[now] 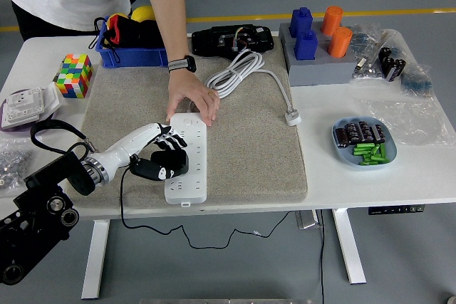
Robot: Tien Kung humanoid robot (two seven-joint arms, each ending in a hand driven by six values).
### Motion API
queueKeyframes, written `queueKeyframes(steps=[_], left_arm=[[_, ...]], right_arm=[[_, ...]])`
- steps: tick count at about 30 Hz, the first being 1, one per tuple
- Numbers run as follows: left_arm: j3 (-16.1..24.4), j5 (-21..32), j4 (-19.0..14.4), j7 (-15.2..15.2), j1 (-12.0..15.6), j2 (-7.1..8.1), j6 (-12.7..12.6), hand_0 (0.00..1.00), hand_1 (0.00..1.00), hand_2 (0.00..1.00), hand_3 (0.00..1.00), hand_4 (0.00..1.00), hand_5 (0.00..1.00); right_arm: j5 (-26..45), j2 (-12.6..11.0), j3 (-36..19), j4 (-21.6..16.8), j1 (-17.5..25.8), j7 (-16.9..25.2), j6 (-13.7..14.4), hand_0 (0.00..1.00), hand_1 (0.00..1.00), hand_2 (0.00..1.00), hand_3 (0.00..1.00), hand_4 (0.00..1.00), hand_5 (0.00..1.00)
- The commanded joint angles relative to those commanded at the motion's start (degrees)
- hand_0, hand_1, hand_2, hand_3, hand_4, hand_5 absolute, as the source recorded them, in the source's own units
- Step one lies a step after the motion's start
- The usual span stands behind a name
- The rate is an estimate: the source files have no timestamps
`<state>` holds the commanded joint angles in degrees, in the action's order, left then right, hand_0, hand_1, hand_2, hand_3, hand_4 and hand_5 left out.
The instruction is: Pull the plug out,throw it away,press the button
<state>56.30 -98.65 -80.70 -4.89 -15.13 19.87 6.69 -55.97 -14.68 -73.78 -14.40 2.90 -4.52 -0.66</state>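
— What are the fingers [168,135] doing?

— They're curled over the top of the black plug [169,162], with the thumb under its near side, so the left hand [158,152] is pinching the plug. The plug sits on the white power strip [187,156], about halfway along its left edge.

— And around it?

— A person's hand [191,101] presses flat on the strip's far end, the forearm reaching in from the counter's far side, a dark watch on the wrist. The strip lies on a grey mat [249,140] on the white counter [370,183]. Its white cable [239,72] is coiled on the mat beyond it.

— Further out?

— A blue bin [135,55] sits at the mat's far left corner, a colourful cube [74,75] to its left. A blue dish [364,142] is well to the right.
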Motion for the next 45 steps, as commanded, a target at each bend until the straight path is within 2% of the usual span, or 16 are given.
queueKeyframes(steps=[1,6,7,12,20,24,33,36,37,42,43,45], left_arm=[[-0.03,-0.25,0.08,-0.02,-0.05,-0.05,-0.19,0.49,0.417,0.427,0.574,0.729,0.002],[0.19,-0.25,-0.07,0.13,-0.15,-0.15,-1.73,0.49,0.417,0.427,0.574,0.729,0.002],[0.34,-0.1,-0.16,0.32,-0.13,-0.16,-2.07,0.404,0.353,0.38,0.562,0.665,0.002],[0.97,-0.27,-0.96,0.72,-0.18,-0.05,-2.84,0.404,0.353,0.38,0.562,0.665,0.002],[2.17,0.8,-1.93,0.57,-0.56,0.31,-2.05,0.4,0.353,0.374,0.561,0.668,0.002],[3.61,0.71,0.87,1.08,-1.94,0.32,-2.52,0.4,0.353,0.374,0.561,0.668,0.002],[6.1,-2.43,11.47,2.42,-6.2,-0.6,-4.96,0.424,0.361,0.366,0.56,0.671,0.002],[5.87,-3.2,13.8,2.19,-6.98,-0.89,-5.51,0.424,0.361,0.366,0.56,0.671,0.002],[5.71,-4.54,14.75,2.14,-7.24,-1.09,-5.93,0.463,0.398,0.392,0.572,0.677,0.002],[5.28,-3.95,16.34,2.06,-7.41,-1.57,-5.94,0.463,0.398,0.392,0.572,0.677,0.002],[5.1,-3.94,16.58,1.92,-7.47,-1.66,-5.83,0.534,0.479,0.492,0.592,0.701,0.002],[4.91,-3.83,16.75,1.63,-7.52,-1.77,-5.79,0.534,0.479,0.492,0.592,0.701,0.002]], right_arm=[[0.0,0.0,0.0,0.0,0.0,0.0,0.01,0.725,0.679,0.66,0.649,0.745,0.61],[0.0,-0.01,0.04,0.03,0.09,0.02,0.02,0.725,0.679,0.66,0.649,0.745,0.61],[0.0,-0.01,0.05,0.03,0.13,0.03,0.03,0.725,0.679,0.659,0.649,0.744,0.61],[-0.01,0.05,-0.03,0.04,0.11,0.05,0.05,0.725,0.679,0.659,0.649,0.744,0.61],[0.0,0.12,-0.12,0.03,0.07,0.05,0.03,0.725,0.679,0.66,0.648,0.744,0.609],[0.04,0.1,-0.01,0.05,0.09,0.04,0.01,0.725,0.679,0.66,0.648,0.744,0.609],[0.17,0.09,0.12,0.09,0.17,0.06,0.01,0.725,0.679,0.658,0.648,0.744,0.609],[0.17,0.11,0.07,0.11,0.18,0.04,0.0,0.725,0.679,0.658,0.648,0.744,0.609],[0.15,0.13,0.01,0.1,0.19,0.05,0.02,0.725,0.679,0.659,0.648,0.744,0.608],[0.24,0.23,0.0,0.14,0.21,0.04,-0.01,0.725,0.679,0.659,0.648,0.744,0.608],[0.24,0.23,0.02,0.17,0.23,0.03,-0.01,0.725,0.678,0.658,0.648,0.744,0.608],[0.26,0.21,0.07,0.14,0.25,0.04,-0.02,0.725,0.678,0.658,0.648,0.744,0.608]])
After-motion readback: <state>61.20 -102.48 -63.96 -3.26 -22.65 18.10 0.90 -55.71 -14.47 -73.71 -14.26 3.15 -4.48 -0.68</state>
